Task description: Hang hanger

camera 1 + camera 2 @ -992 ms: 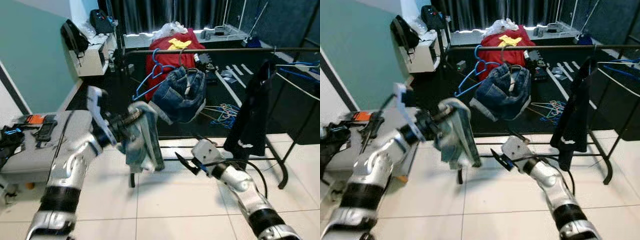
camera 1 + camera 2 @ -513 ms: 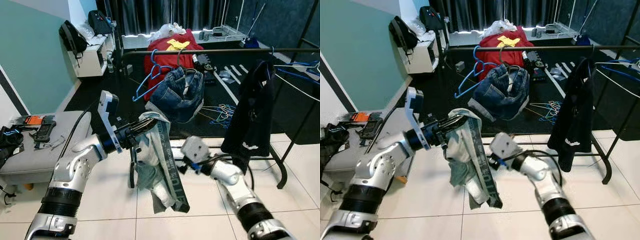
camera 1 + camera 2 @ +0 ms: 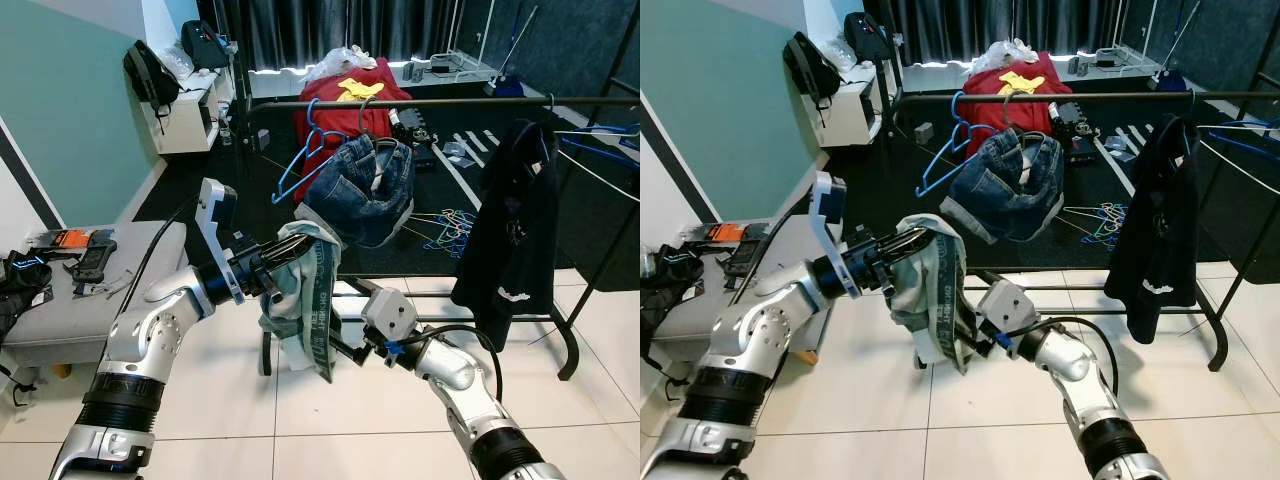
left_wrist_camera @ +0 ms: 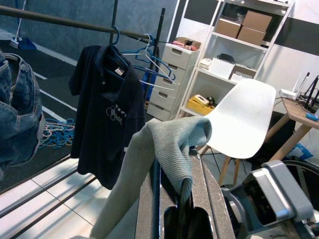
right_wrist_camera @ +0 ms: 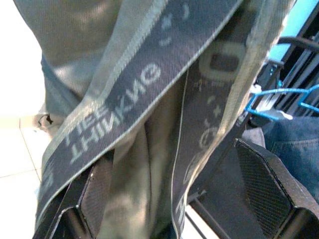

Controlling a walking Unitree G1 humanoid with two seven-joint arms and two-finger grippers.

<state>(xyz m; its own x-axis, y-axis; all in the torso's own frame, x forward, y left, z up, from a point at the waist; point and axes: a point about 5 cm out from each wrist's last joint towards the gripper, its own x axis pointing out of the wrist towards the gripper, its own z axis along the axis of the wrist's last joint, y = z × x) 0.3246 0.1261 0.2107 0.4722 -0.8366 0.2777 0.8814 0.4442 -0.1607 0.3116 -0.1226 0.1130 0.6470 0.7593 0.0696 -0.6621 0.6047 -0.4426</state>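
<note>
Right gripper (image 3: 345, 352): low, at the hem of the pale grey-green garment with dark lettered band (image 3: 305, 290), jaws spread on either side of the cloth. Left gripper (image 3: 285, 258): raised, jaws pinching the garment's top (hanger inside cannot be made out). Behind: black clothes rail (image 3: 440, 101) carrying blue denim jeans (image 3: 365, 190), blue wire hanger (image 3: 300, 160), black polo shirt (image 3: 510, 240). Far: red fabric heap (image 3: 350, 95).

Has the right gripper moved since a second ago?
Yes. The right gripper has gone left along the rack's floor bar, closer to the hanging grey garment.
</note>
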